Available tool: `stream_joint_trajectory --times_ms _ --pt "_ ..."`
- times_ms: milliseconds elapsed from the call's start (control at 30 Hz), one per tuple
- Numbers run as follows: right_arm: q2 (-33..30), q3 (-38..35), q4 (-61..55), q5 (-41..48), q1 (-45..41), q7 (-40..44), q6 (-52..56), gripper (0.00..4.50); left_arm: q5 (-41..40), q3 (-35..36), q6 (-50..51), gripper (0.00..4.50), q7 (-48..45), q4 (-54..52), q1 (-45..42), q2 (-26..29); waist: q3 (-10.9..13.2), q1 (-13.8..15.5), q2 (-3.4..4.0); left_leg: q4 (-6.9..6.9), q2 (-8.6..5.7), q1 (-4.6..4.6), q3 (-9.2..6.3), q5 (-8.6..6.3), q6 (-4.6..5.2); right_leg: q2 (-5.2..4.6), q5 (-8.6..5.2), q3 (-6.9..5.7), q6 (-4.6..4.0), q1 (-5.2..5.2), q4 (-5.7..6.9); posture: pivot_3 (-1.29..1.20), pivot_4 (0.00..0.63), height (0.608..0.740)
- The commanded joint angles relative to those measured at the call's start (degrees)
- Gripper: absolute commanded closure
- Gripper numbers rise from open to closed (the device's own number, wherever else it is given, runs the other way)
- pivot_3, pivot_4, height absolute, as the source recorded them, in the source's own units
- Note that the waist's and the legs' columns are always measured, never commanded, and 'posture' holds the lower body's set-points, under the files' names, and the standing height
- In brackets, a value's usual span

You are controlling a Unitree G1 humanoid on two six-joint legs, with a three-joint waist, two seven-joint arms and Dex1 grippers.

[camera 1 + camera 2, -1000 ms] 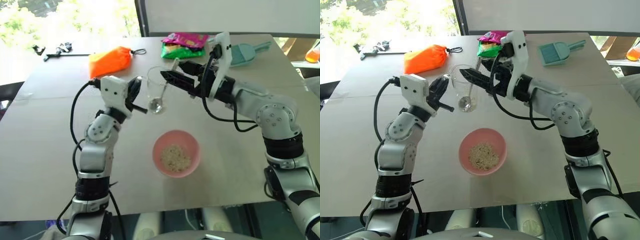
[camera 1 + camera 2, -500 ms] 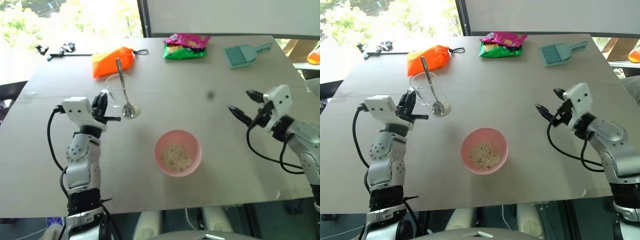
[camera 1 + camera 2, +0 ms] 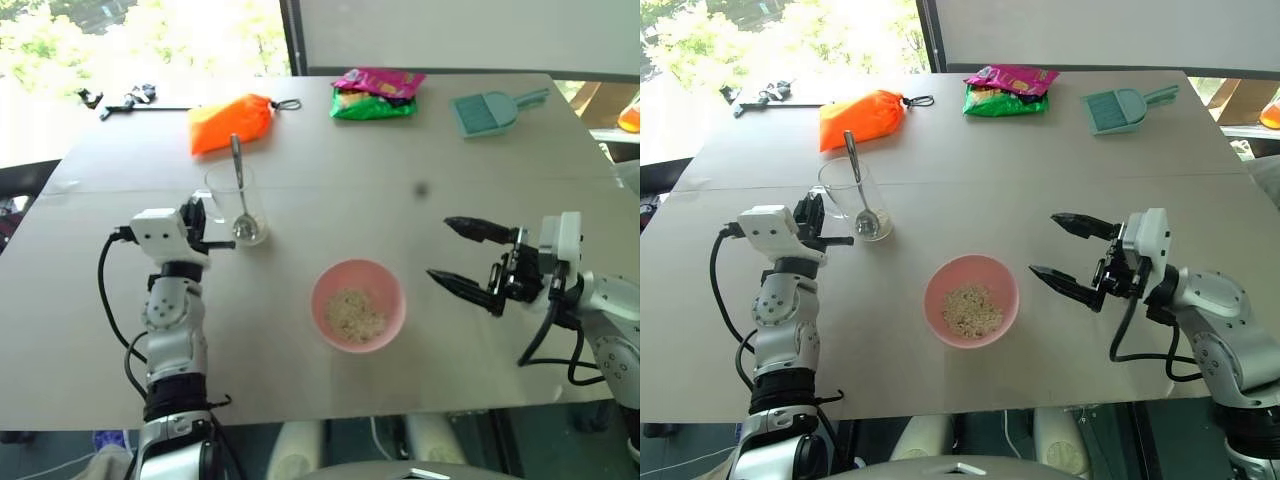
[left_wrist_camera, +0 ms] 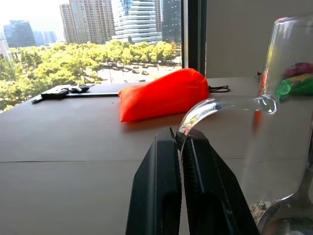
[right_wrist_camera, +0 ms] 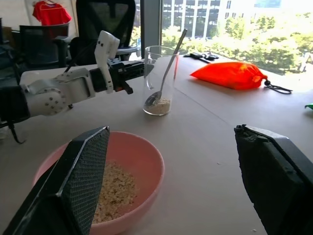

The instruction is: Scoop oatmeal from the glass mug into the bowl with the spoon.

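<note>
Our right hand point(image 3: 1068, 248) has let go of the spoon point(image 3: 856, 187) and pulled back to the right of the bowl point(image 3: 971, 301), its fingers spread wide and empty. The spoon now stands in the glass mug point(image 3: 852, 200), which we have carried left and set on the desk point(image 3: 1040, 180). Our left hand point(image 3: 214, 232) stays clamped on the mug's handle. Oatmeal point(image 3: 967, 310) lies in the bowl, so the scooping looks finished.

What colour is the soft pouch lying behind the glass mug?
Bright orange, with a dark cord at one end; the pouch shows best in the left wrist view.
</note>
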Motion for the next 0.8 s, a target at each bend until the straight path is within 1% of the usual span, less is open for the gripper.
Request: stream_joint_trajectory --times_ms 33,267,400,467,500,533,633,700,767,800 --pt "-1.95 -2.88 -1.05 1.88 -1.54 3.39 0.26 0.39 -0.71 1.37 -2.28 4.50 0.82 -0.04 -1.52 1.26 0.00 0.01 0.00 0.00 0.00 0.00 -0.02 0.00 0.00 0.00 0.00 -0.02 0.00 0.00 0.00 0.00 0.150 0.740" --pt "-2.36 -4.30 0.84 -1.10 -4.03 2.56 -0.71 0.39 -1.74 1.52 -2.50 4.50 1.68 2.20 -2.54 0.89 0.00 0.02 0.00 0.01 0.01 0.00 -0.03 0.00 -0.01 0.00 0.00 -0.03 0.00 0.00 0.01 0.00 0.150 0.740" --pt "-2.55 -5.06 1.51 -2.13 -3.62 2.59 -0.94 0.39 -2.96 1.51 -2.37 4.50 1.13 4.05 -2.79 0.50 0.00 0.04 -0.01 0.01 0.01 0.00 -0.03 0.01 -0.01 0.00 0.00 -0.03 0.00 0.00 0.01 0.00 0.150 0.740" --pt "-2.63 -5.61 1.85 -2.98 -2.93 2.67 -1.51 0.33 -3.20 1.45 -2.65 3.80 0.97 4.26 -2.66 0.53 -0.01 0.05 -0.01 0.01 0.00 0.00 -0.02 0.01 -0.01 -0.01 0.00 -0.03 0.00 0.01 0.01 0.00 0.150 0.740" --pt "-2.80 -6.15 1.85 -3.08 -2.43 2.89 -1.56 0.33 -3.35 1.38 -2.75 3.63 0.90 4.01 -2.42 0.55 -0.01 0.05 -0.01 0.02 0.00 0.00 -0.02 0.01 -0.01 -0.01 0.00 -0.03 0.00 0.01 0.01 0.00 0.150 0.740" --pt "-2.88 -6.83 1.83 -2.90 -2.04 2.91 -1.36 0.33 -3.49 1.34 -2.75 3.13 0.88 3.59 -2.13 0.56 -0.01 0.07 -0.01 0.02 0.00 0.00 -0.02 0.01 -0.01 -0.01 0.00 -0.03 0.00 0.01 0.01 0.00 0.150 0.740" --pt "-3.63 -8.53 1.73 -2.56 -0.87 3.19 -0.77 0.33 -4.31 1.49 -2.14 2.00 0.95 1.34 -0.89 0.48 -0.01 0.06 0.00 0.01 0.00 0.00 -0.02 0.01 -0.01 -0.01 0.00 -0.03 0.00 0.01 0.01 0.00 0.150 0.740" --pt "-4.29 -9.46 0.72 -2.25 -0.42 2.43 0.35 0.33 -4.82 1.81 -1.08 0.99 1.43 -1.50 0.83 0.41 -0.02 0.00 0.01 0.01 0.00 0.00 -0.01 0.00 -0.01 -0.01 0.00 -0.01 0.00 0.01 0.01 0.00 0.150 0.740" --pt "-4.68 -10.03 0.18 -2.09 -0.22 1.54 1.10 0.33 -5.37 2.14 0.37 0.21 1.83 -4.31 2.64 0.47 -0.02 -0.02 0.00 0.01 0.00 0.01 0.01 0.00 -0.01 -0.01 0.00 0.01 0.00 0.00 0.01 0.00 0.150 0.740" --pt "-4.80 -10.22 0.14 -2.22 -0.10 1.37 1.22 0.33 -5.71 2.19 1.09 0.03 1.86 -5.46 3.40 0.53 -0.02 0.00 0.00 0.01 0.01 0.01 0.00 0.00 -0.01 -0.01 0.00 0.00 0.00 0.01 0.02 0.00 0.150 0.740"
